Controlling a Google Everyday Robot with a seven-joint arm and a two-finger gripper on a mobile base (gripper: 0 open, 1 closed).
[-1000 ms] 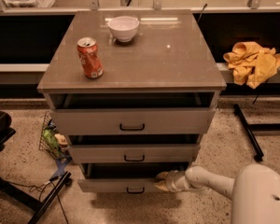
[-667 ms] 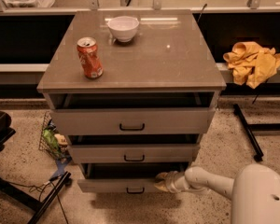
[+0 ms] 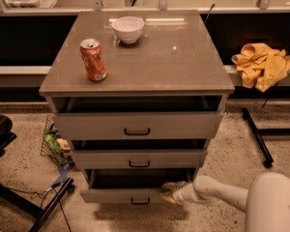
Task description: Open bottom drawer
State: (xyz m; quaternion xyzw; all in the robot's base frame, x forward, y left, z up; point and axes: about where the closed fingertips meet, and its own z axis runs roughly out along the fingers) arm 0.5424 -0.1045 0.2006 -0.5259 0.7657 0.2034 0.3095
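"The bottom drawer (image 3: 113, 195), where is it?"

"Lowest of three in the cabinet (image 3: 217, 103), right down by the floor. It's pulled out partway, with a dark gap showing behind its front. Its small black handle (image 3: 140, 201) sits in the middle of the front."

"And the end effector (image 3: 170, 192)?"

"At the top edge of that drawer front, right of the handle. I cannot tell whether it is clenched or released. The pale arm (image 3: 217, 193) comes in low from the right."

"The other drawers?"

"The middle drawer (image 3: 101, 158) and the top drawer (image 3: 92, 125) each stand out a little too, with a shadowed slot above each."

"On the tabletop (image 3: 179, 57)?"

"A red can (image 3: 93, 60) upright near the left front, and a white bowl (image 3: 128, 29) farther back, well apart from it."

"Around the cabinet?"

"A yellow cloth (image 3: 262, 64) is heaped on the ledge to the right. A wire basket (image 3: 52, 146) stands on the floor just beside the cabinet's left side."
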